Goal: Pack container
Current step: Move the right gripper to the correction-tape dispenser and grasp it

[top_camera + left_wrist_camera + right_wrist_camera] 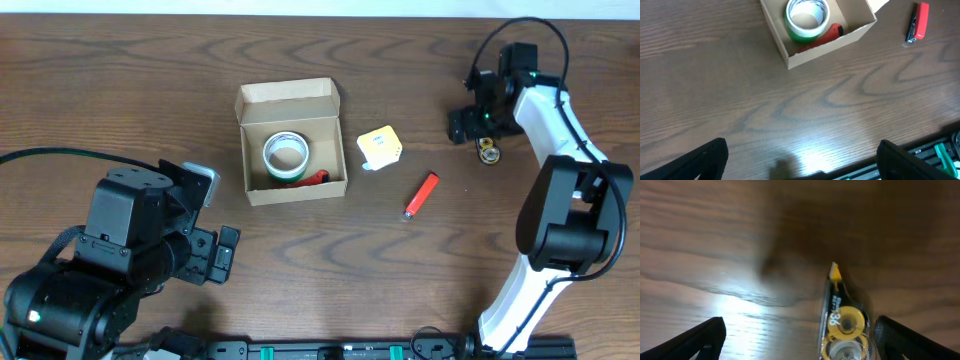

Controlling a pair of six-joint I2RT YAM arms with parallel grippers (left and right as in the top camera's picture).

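The right gripper (800, 330), spread wide, hangs low over a yellow correction-tape dispenser (844, 325) that lies within its span, right of centre, long axis pointing away from the wrist, while the open container (290, 100) sits well apart to its left on the bench (120, 90).

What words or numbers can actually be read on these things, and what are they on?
"36": on the yellow wheel of the clear tape dispenser.
Small print above that wheel: too blurred to read.
Yellow box: any print on it is too small to read.
Cardboard box, green tape roll, red tool: no lettering visible.
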